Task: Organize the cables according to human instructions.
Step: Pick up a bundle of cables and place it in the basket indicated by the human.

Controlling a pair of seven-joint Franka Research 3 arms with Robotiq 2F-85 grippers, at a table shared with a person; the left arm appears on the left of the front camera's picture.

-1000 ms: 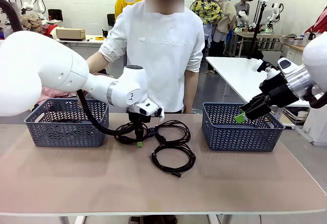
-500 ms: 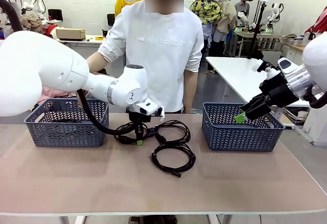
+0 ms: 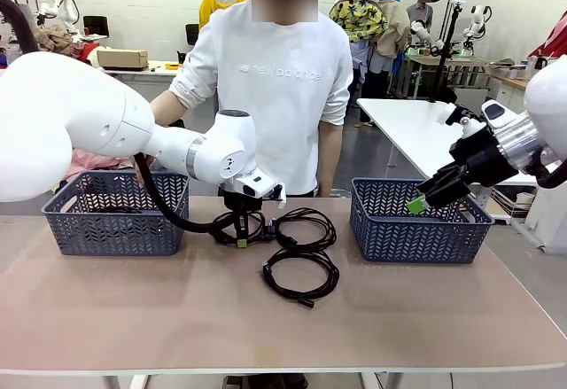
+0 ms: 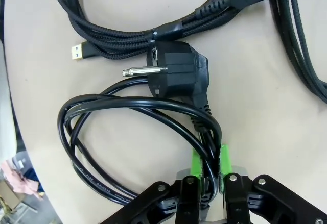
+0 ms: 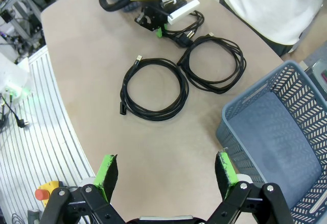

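Note:
My left gripper (image 3: pixel 241 241) points down at the table's middle and is shut on a thin black cord coil (image 3: pixel 257 227). In the left wrist view its green pads (image 4: pixel 197 158) pinch the coil's strands just below the black plug (image 4: pixel 176 73), and the coil (image 4: pixel 102 103) loops out to the left. A second coil (image 3: pixel 306 223) lies just right of it, and a third (image 3: pixel 301 276) lies nearer the front edge. My right gripper (image 3: pixel 416 201) hovers open over the right basket (image 3: pixel 416 229), holding nothing; its view looks down on two coils (image 5: pixel 153 89) (image 5: pixel 212 63).
A grey basket (image 3: pixel 115 221) stands at the table's left, with a matching one at the right (image 5: pixel 286 142). A person in a white sweatshirt (image 3: pixel 275 88) stands at the far edge behind the cables. A braided cable with a gold USB tip (image 4: pixel 76 53) lies beside the plug.
The left gripper's fingers have closed on the cord coil and risen slightly. The coil beside it has shifted a little. The right arm has not moved.

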